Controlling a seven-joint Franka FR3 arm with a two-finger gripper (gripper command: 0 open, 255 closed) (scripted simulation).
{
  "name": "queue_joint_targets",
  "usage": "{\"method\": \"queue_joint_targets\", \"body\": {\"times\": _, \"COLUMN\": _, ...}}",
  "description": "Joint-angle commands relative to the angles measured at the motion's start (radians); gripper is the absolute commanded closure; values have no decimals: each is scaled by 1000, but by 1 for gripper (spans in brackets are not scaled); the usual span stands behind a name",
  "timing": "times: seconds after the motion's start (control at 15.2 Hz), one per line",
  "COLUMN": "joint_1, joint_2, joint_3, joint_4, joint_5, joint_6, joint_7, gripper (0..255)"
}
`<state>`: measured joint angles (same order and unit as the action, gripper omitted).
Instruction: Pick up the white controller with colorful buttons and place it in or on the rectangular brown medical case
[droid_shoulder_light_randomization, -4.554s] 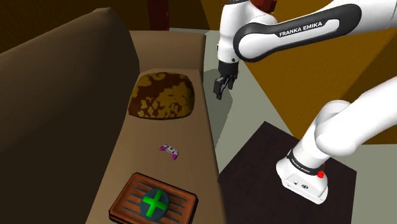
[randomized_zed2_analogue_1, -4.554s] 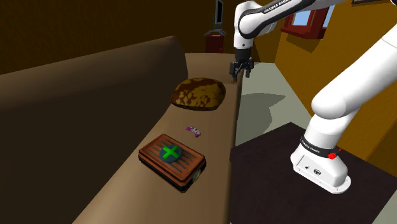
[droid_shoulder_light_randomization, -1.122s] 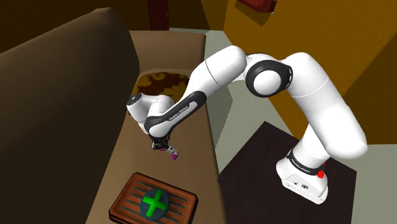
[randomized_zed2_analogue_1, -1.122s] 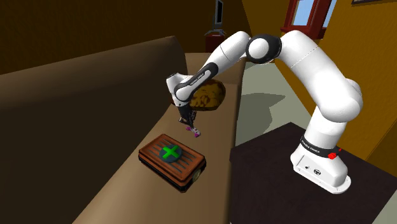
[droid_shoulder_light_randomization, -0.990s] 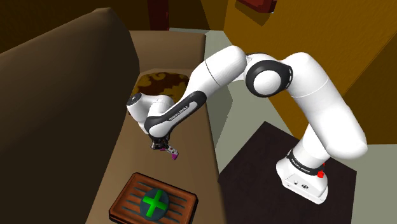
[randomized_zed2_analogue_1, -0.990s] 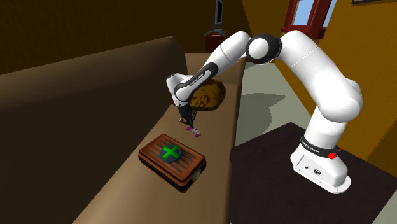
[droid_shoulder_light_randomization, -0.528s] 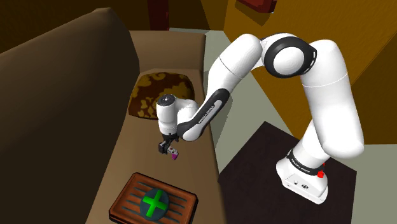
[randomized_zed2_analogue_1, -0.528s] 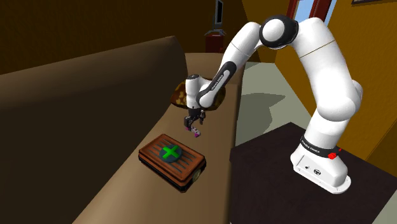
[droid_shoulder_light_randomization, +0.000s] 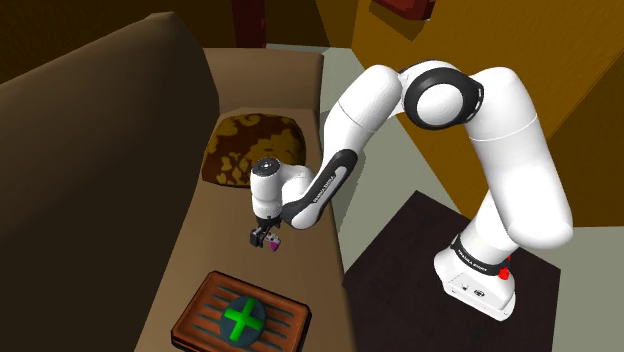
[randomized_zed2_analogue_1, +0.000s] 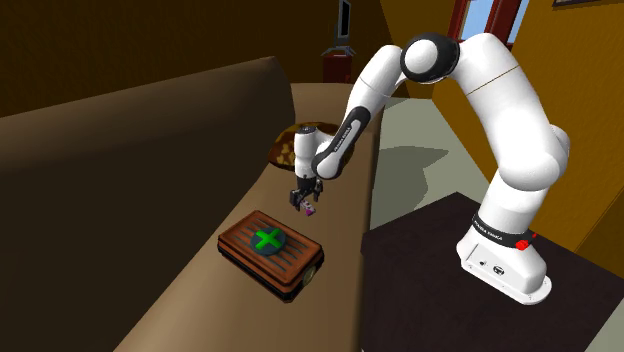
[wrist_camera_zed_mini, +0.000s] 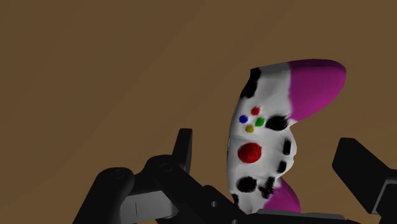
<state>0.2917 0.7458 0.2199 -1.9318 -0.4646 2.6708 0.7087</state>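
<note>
The white controller (wrist_camera_zed_mini: 264, 137) has black patches, magenta grip ends and small red, blue, green and yellow buttons. It lies on the brown sofa seat (droid_shoulder_light_randomization: 215, 235). My gripper (wrist_camera_zed_mini: 273, 143) is down around it and open, with a black finger on either side and a gap to each. From the side I see the gripper (droid_shoulder_light_randomization: 263, 237) (randomized_zed2_analogue_1: 303, 200) pointing down at the controller (droid_shoulder_light_randomization: 273, 241) (randomized_zed2_analogue_1: 309, 211). The rectangular brown case (droid_shoulder_light_randomization: 240, 320) (randomized_zed2_analogue_1: 270, 248), with a green cross on its lid, lies a short way along the seat from the controller.
A brown and yellow patterned cushion (droid_shoulder_light_randomization: 255, 150) (randomized_zed2_analogue_1: 288, 152) sits behind the arm on the seat. The sofa backrest (droid_shoulder_light_randomization: 90, 150) rises on the shoulder view's left. The seat's front edge (droid_shoulder_light_randomization: 335, 240) drops to the floor beside my dark stand (droid_shoulder_light_randomization: 420, 270).
Over 4.6 s the arm came down from above the sofa's far end to the controller. In the last half second the hand sank slightly and the elbow shifted; the controller stayed put.
</note>
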Motion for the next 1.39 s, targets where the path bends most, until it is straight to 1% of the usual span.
{"method": "queue_joint_targets", "body": {"times": 0.0, "joint_1": 0, "joint_2": 2, "joint_3": -1, "joint_4": 0, "joint_5": -1, "joint_6": 2, "joint_7": 0, "gripper": 0}}
{"method": "queue_joint_targets", "body": {"times": 0.26, "joint_1": 0, "joint_2": 1, "joint_3": -1, "joint_4": 0, "joint_5": -1, "joint_6": 2, "joint_7": 0, "gripper": 0}}
{"method": "queue_joint_targets", "body": {"times": 0.33, "joint_1": 0, "joint_2": 1, "joint_3": -1, "joint_4": 0, "joint_5": -1, "joint_6": 2, "joint_7": 0, "gripper": 255}}
{"method": "queue_joint_targets", "body": {"times": 0.92, "joint_1": 0, "joint_2": 2, "joint_3": -1, "joint_4": 0, "joint_5": -1, "joint_6": 2, "joint_7": 0, "gripper": 255}}
{"method": "queue_joint_targets", "body": {"times": 1.32, "joint_1": -23, "joint_2": -71, "joint_3": 29, "joint_4": -29, "joint_5": 24, "joint_6": -43, "joint_7": -21, "gripper": 255}}
